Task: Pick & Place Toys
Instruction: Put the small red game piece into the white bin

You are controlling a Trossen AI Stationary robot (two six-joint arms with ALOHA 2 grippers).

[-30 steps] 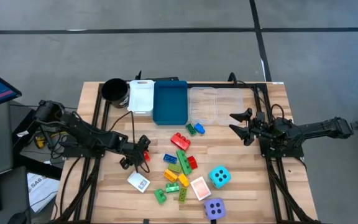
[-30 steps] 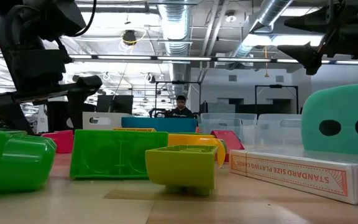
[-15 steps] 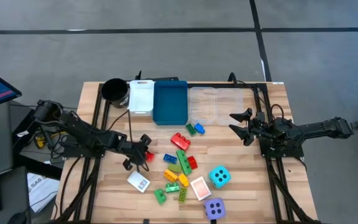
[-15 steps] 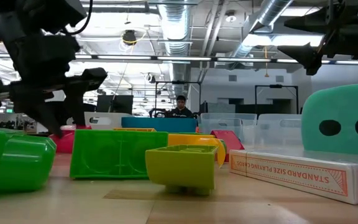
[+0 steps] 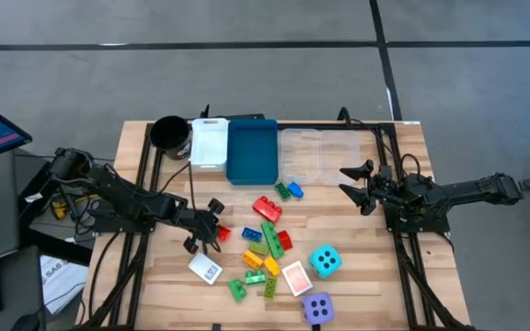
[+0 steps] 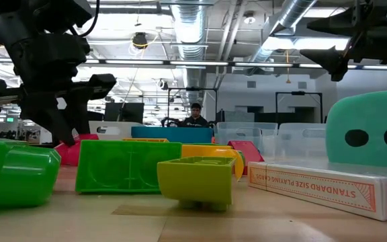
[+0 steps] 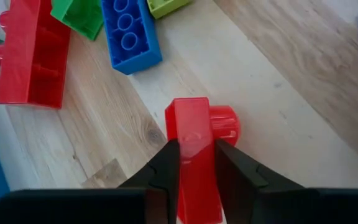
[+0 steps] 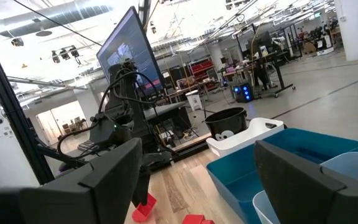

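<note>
since the earlier frames the left claw [image 5: 212, 231] has slid toward the toy pile and pinched in on a small red brick [image 5: 222, 233]; the right claw [image 5: 355, 185] has not shifted.

high view: the left claw sits at the left edge of the brick cluster, narrow, with the red brick between its tips on the wooden surface [image 5: 366, 267]. a white card [image 5: 205, 269] lies just in front of it. the other bricks spread out in the middle, with a pink card [image 5: 296, 277], a cyan die [image 5: 325, 261] and a purple die [image 5: 317, 308] toward the near right. the right claw hovers spread wide, near the clear tray [image 5: 320, 155]. a blue tray [image 5: 252, 150], a white tray [image 5: 209, 142] and a black cup [image 5: 167, 133] line the far edge.

low view: the left claw [image 6: 64, 138] reaches down to the red brick [image 6: 71, 152], whose base rests on the surface. a green brick [image 6: 126, 166] and a yellow-green brick [image 6: 197, 179] stand in front. a person [image 6: 194, 114] is seated far behind.

left wrist view: both dark fingers [image 7: 166, 171] press the sides of the red brick [image 7: 194, 143], holding it. a blue brick [image 7: 129, 31] and a longer red brick [image 7: 30, 53] lie beyond.

right wrist view: the right claw's fingers [image 8: 114, 171] stand wide apart, nothing between them.
</note>
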